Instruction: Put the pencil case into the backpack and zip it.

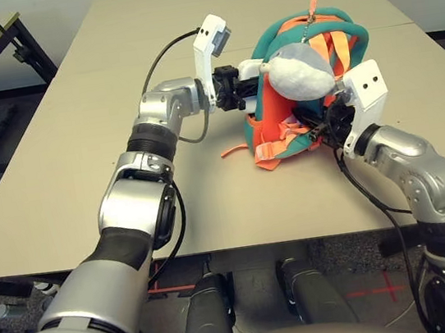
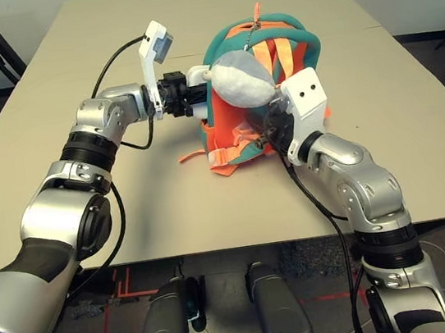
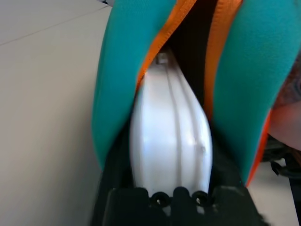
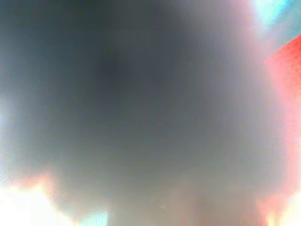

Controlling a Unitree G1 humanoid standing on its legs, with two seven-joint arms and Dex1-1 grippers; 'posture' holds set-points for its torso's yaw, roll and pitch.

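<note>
The backpack [image 1: 347, 35], orange with teal trim, lies at mid table with its grey-white plush toy [image 1: 300, 73] on top. My left gripper [image 1: 238, 86] is shut on the white pencil case [image 3: 171, 136] and holds it at the backpack's left side. In the left wrist view the case sits edge-on between two teal lips of the opening, its far end inside the dark gap. My right gripper [image 1: 329, 120] is pressed against the backpack's near right side under the plush toy. The right wrist view is blocked by something very close.
Loose pale orange straps [image 1: 238, 149] trail from the backpack toward the table's near edge. The beige table [image 1: 63, 156] stretches bare to the left. A black stand [image 1: 19, 46] rises beyond the far left corner.
</note>
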